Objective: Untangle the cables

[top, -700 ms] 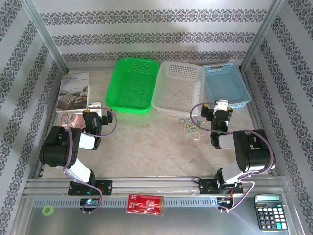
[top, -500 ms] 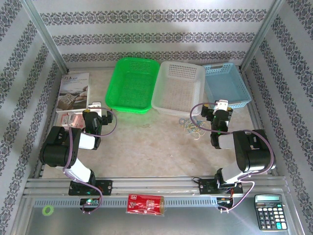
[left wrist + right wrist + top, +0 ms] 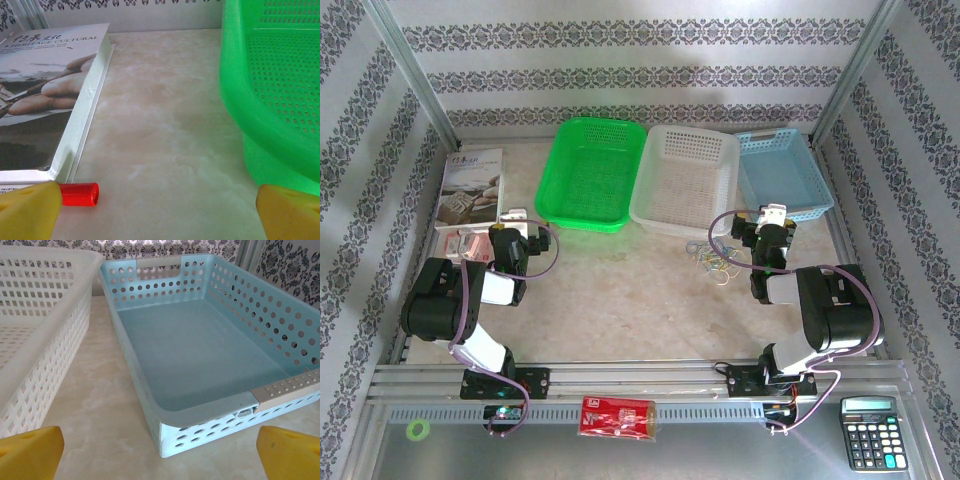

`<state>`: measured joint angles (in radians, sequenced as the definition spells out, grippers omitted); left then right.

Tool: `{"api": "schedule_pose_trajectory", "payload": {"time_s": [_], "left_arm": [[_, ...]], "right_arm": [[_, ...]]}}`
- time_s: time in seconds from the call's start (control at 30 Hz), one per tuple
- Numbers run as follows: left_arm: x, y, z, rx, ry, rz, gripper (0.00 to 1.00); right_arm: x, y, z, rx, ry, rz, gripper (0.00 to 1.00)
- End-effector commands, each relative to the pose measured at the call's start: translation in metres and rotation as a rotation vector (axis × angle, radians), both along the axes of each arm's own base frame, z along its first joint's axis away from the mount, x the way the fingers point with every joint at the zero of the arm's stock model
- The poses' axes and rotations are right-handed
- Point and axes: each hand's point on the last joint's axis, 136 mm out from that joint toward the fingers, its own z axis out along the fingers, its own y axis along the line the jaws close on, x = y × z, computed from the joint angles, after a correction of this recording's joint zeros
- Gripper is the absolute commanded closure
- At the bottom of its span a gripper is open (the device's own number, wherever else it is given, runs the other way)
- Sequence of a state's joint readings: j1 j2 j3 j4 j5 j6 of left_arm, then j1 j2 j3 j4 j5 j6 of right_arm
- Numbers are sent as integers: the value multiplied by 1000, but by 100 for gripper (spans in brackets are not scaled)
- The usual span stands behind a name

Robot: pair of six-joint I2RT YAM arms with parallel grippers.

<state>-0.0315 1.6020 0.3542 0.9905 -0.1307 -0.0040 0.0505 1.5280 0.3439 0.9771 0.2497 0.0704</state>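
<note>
Table, one, pale marble look, carries everything.

Baskets: three in a row past both pincers, all bare inside. Green basket is ahead-right of the left pincer. White basket is ahead-left of the right pincer. Blue basket is straight ahead of the right pincer. Three bins and three cable colours, so they are likely drop spots, one per colour, lined up in reach of both arms. That's a guess.

Arms: two, both folded low near their bases, looks like a rest pose with no reach begun. In the left wrist view the left pincer is released, yellow tips spread wide, nothing between them. In the right wrist view the right pincer is the same: released and holding nothing, aimed at the blue basket's near corner.

Book: one, flat, ahead-left of the left pincer, probably just clutter.

Cables: one small heap on the table, just left of the right pincer and a bit back toward its base, in front of the white basket, well off to the right of the left pincer. Yellow, dark blue and pale loops overlap; exact count too small to tell. Not yet separated, task looks barely begun. The right arm is the closer one.

Small stuff: one red cylinder touching the book's near edge, by the left fingertip. On the near rail behind both pincers: one calculator, one red packet, one green ring.
</note>
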Motion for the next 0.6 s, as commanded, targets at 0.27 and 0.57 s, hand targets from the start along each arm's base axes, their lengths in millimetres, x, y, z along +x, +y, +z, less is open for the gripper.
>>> {"api": "schedule_pose_trajectory", "payload": {"time_s": [0.27, 0.57], "left_arm": [[4, 1, 13, -10, -32, -7, 0], [-8, 9, 61, -15, -68, 48, 0]], "right_arm": [[0, 1, 5, -5, -26, 8, 2], [-13, 2, 65, 11, -69, 1, 2]]}}
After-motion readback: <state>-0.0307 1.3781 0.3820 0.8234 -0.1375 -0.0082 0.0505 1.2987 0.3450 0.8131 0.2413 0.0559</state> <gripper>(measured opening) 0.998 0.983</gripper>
